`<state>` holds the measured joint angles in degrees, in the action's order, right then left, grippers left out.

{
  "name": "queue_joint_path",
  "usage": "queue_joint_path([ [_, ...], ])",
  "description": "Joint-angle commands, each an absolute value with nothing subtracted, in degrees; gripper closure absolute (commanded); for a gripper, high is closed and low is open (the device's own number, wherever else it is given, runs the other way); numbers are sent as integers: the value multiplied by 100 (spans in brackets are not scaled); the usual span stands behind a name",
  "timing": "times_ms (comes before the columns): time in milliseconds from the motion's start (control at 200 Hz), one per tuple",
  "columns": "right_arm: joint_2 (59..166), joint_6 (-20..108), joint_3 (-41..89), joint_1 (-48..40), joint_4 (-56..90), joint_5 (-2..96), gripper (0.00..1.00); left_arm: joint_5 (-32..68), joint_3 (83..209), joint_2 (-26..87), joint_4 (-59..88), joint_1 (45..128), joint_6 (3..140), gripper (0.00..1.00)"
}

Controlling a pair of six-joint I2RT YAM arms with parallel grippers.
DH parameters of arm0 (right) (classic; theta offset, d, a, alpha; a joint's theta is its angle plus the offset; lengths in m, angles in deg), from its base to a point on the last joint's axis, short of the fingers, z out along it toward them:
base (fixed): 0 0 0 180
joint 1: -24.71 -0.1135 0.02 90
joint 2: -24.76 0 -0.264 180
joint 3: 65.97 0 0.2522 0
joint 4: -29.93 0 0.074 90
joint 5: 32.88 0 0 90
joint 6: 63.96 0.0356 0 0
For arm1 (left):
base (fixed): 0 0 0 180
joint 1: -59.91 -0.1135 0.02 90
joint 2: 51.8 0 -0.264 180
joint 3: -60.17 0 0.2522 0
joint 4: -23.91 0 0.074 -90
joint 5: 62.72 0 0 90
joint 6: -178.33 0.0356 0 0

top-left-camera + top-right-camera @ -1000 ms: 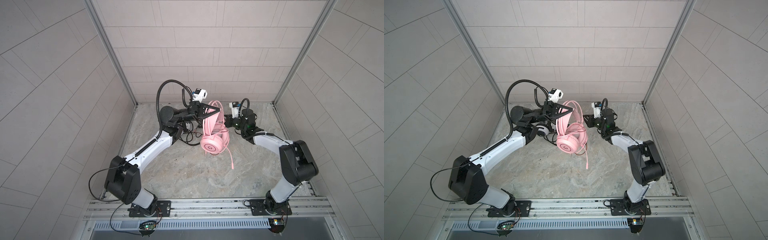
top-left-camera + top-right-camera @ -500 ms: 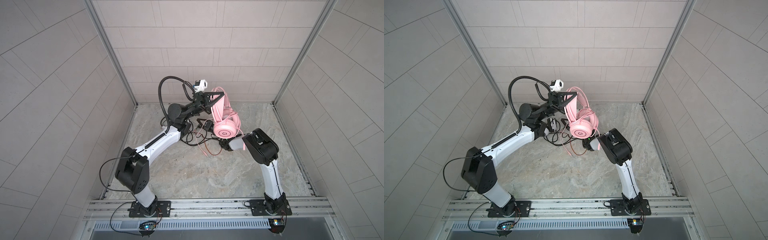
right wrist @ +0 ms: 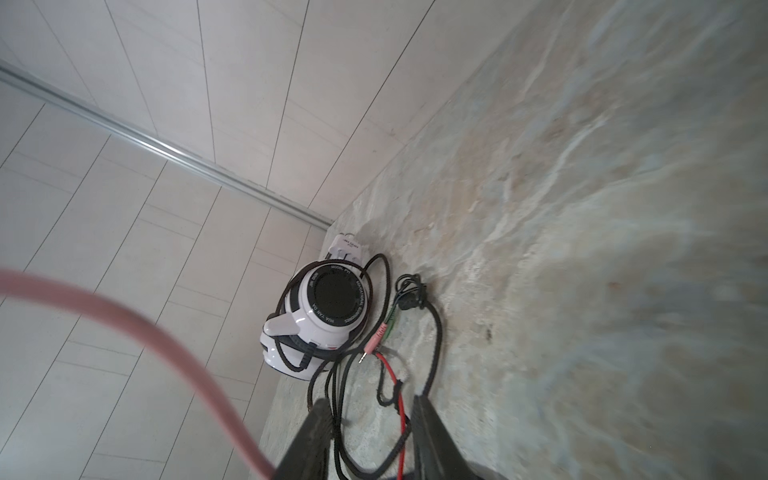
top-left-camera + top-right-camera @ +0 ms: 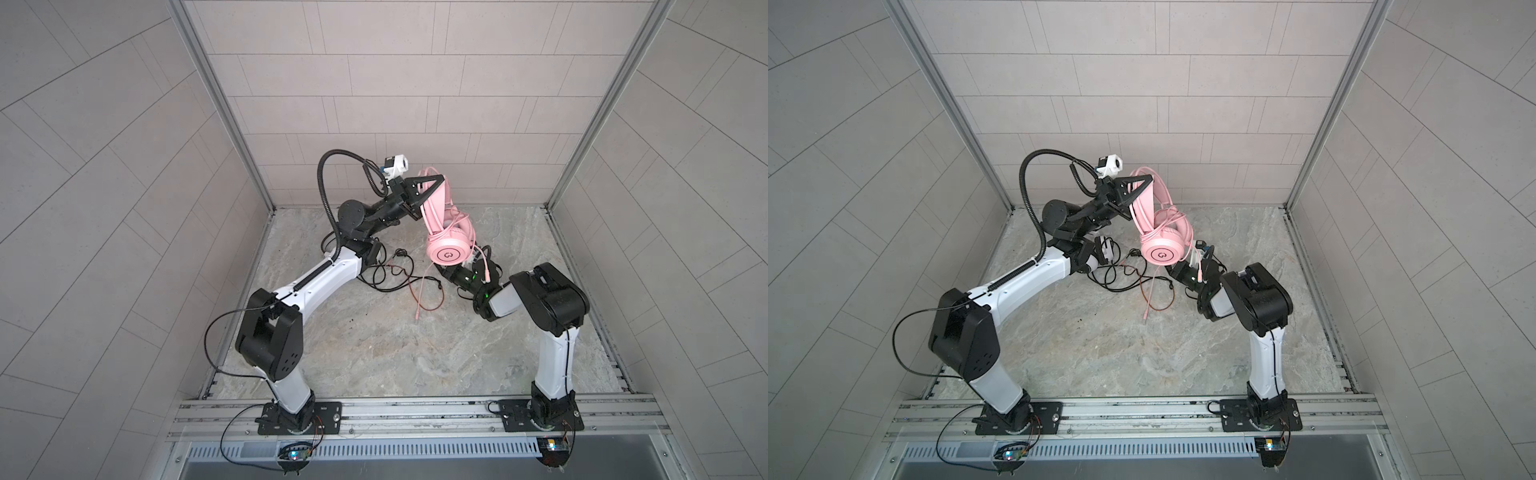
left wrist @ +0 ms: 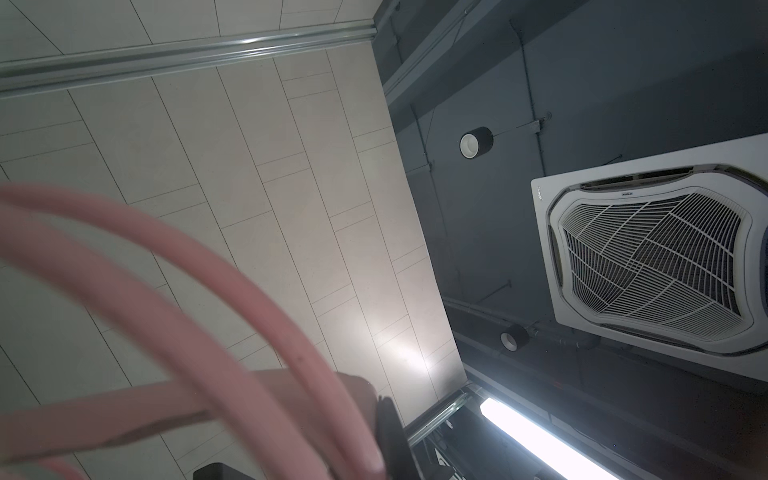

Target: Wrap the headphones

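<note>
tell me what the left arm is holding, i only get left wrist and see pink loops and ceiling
Observer: The left end effector grips the pink headset by its headband, held clear of the table.
Operator: where does its cable go
Observer: The pink cable hangs from the headset down toward the table.
Operator: and the other headset
Observer: The white headset lies on the table by the wall.

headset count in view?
2. The pink headset is held up by its headband in the left gripper. The white headset lies on the table beneath the left arm, mostly hidden in both top views. No others visible.
</note>
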<state>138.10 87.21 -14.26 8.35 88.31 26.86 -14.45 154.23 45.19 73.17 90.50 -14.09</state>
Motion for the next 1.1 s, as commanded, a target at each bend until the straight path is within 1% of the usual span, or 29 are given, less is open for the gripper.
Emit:
queue_joint_path([
  [0,13524,8342,-1846,947,8696,2356,60,-1236,15751,4321,7899,9033,-1370,100],
  [140,13517,7949,-2289,977,8904,2346,49,-1192,15808,4321,7736,9032,-1259,100],
  [275,13533,7751,-2438,988,8808,2281,43,-1172,15848,4294,7638,9034,-1188,100],
  [435,13321,7564,-2630,835,8954,2211,43,-1193,15936,4286,7457,9033,-1064,100],
  [570,13243,7464,-2435,606,8668,2356,42,-1157,15919,4312,7449,9032,-1047,100],
  [826,13693,7576,-1707,172,8297,2869,43,-1044,15897,4337,7655,9037,-1219,100],
  [921,13969,7879,-1362,-55,8534,3128,48,-979,15843,4306,7663,9041,-1175,100],
  [936,14008,7928,-1323,-112,8545,3184,50,-962,15822,4304,7674,9040,-1169,100],
  [976,14116,7989,-1218,-261,8540,3367,60,-911,15790,4295,7703,9033,-1136,100],
  [996,14157,8007,-1166,-340,8522,3463,63,-890,15783,4295,7703,9032,-1117,100],
  [1061,14280,8062,-1069,-565,8471,3796,66,-785,15753,4312,7744,9032,-1107,100],
  [1096,14338,8146,-1064,-657,8533,3959,70,-747,15744,4319,7781,9034,-1097,100],
])
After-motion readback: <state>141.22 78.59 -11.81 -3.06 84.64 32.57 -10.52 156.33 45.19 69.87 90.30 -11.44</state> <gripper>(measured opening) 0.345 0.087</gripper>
